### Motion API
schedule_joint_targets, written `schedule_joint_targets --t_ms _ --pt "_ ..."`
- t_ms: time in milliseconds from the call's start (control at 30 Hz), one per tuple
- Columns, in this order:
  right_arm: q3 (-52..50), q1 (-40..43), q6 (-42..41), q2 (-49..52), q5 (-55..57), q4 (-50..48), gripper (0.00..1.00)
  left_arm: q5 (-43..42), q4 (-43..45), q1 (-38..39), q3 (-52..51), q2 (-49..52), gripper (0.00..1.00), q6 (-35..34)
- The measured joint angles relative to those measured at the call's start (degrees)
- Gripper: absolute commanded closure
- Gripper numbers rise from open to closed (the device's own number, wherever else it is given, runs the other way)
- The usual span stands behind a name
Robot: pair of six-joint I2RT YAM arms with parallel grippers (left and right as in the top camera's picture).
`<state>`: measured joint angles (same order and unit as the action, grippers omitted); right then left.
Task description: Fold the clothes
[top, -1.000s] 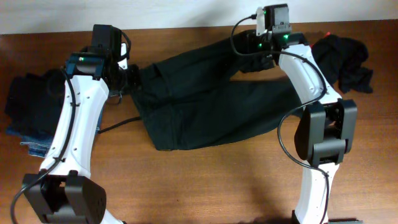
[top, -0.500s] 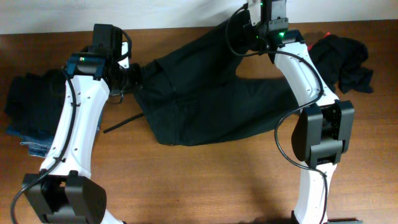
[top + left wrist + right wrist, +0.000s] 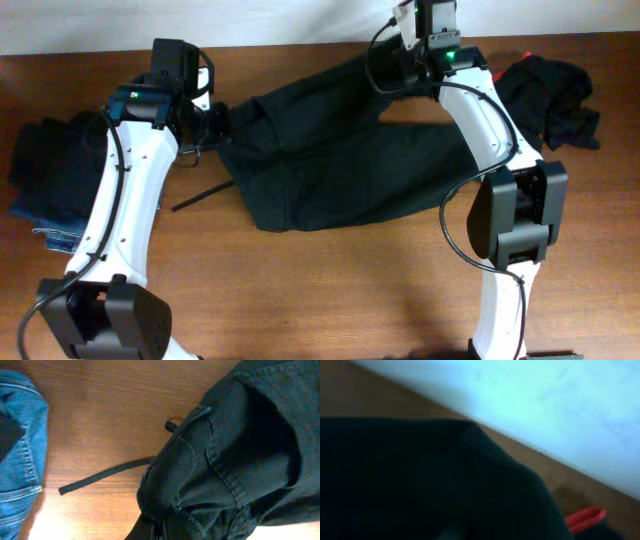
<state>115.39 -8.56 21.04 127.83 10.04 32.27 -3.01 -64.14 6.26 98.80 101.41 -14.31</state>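
1. Currently the black trousers (image 3: 330,165) are held up lengthwise over the tabletop (image 3: 330,290).
2. The waistband (image 3: 220,475) is clenched by the left fingers (image 3: 215,123) (cord (image 3: 105,476) trailing).
3. The leg end (image 3: 350,82) lies at the right fingers (image 3: 393,77), whose grip cannot be told.
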Motion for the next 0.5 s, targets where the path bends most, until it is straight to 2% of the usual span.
schedule_joint_targets --t_ms 200,267,333,367,500 --pt "0.2 -3.4 -1.4 0.4 0.2 9.4 0.65 2.0 -1.1 -0.9 0.0 0.0 0.98 0.2" --pt "0.5 -5.1 -1.4 0.4 -0.1 12.1 0.5 2.4 -1.3 -1.4 0.0 0.0 0.98 0.2" --pt "0.5 -7.0 -1.7 0.4 -1.2 15.0 0.29 2.6 -1.6 -2.1 0.0 0.0 0.98 0.2" --pt "0.6 -7.7 -1.8 0.4 -1.8 16.3 0.27 2.6 -2.1 -2.8 0.0 0.0 0.96 0.2" --pt "0.6 -9.3 -4.1 0.4 -3.5 19.9 0.27 2.9 -3.2 -5.6 0.0 0.0 0.9 0.2"
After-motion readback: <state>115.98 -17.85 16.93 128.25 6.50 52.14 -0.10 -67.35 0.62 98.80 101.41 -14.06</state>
